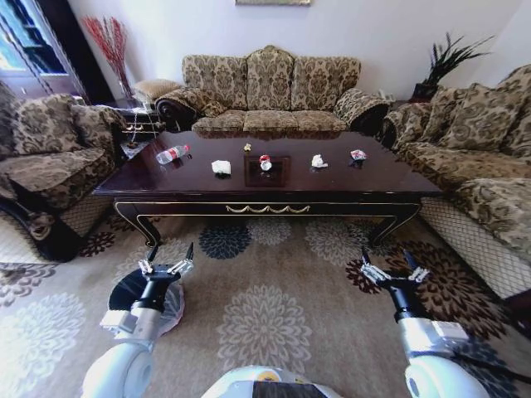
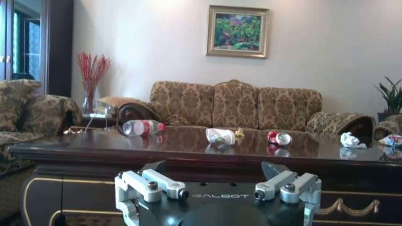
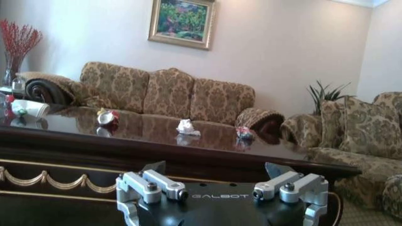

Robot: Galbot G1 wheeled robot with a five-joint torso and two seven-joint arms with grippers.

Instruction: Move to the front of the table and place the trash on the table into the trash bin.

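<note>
The dark glossy table (image 1: 398, 178) stands ahead of me across the carpet. Trash lies along its top: a clear bottle (image 1: 172, 154) with a red label at the left, a white cup (image 1: 221, 167), a yellowish scrap (image 1: 247, 148), a red-and-white wrapper (image 1: 265, 162) on the centre inlay, a tissue (image 1: 319, 162) and a wrapper (image 1: 358, 155). The black trash bin (image 1: 124, 290) with its whitish liner sits on the floor under my left arm. My left gripper (image 1: 172, 253) and right gripper (image 1: 387, 259) hang open and hold nothing, short of the table. The left wrist view shows the bottle (image 2: 143, 127).
Patterned sofas flank the table on the left (image 1: 50, 157), behind (image 1: 270, 91) and on the right (image 1: 481, 166). A small cluttered side table (image 1: 139, 123) and a vase of red twigs (image 1: 112, 46) stand at the back left. Open carpet (image 1: 265, 282) lies between me and the table.
</note>
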